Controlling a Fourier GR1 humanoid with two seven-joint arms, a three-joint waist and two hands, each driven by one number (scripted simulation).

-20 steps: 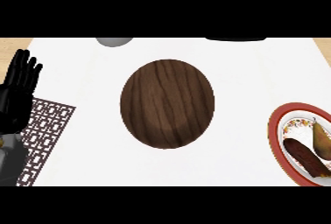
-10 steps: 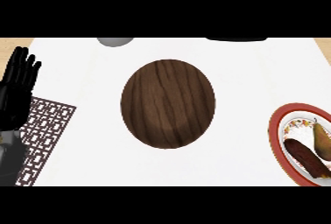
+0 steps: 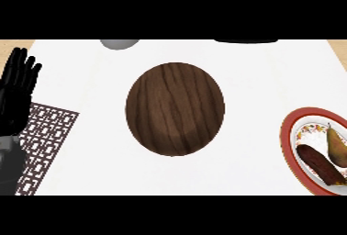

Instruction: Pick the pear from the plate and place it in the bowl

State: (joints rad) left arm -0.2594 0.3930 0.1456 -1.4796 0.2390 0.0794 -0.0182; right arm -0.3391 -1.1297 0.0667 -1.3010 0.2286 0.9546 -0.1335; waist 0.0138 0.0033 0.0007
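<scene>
A brownish-green pear (image 3: 336, 147) lies on a red-rimmed patterned plate (image 3: 293, 137) at the right edge of the head view, partly cut off. Beside it on the plate is a dark reddish-brown oblong item (image 3: 320, 164). A large dark wooden bowl (image 3: 175, 109) sits in the middle of the white counter. My left hand (image 3: 16, 94) rests open at the far left, fingers straight and pointing up, far from the pear and the bowl. My right hand shows nowhere.
A brown lattice-patterned mat (image 3: 42, 144) lies at the lower left under my left forearm. A grey round object (image 3: 120, 43) and a black object (image 3: 245, 41) sit at the counter's far edge.
</scene>
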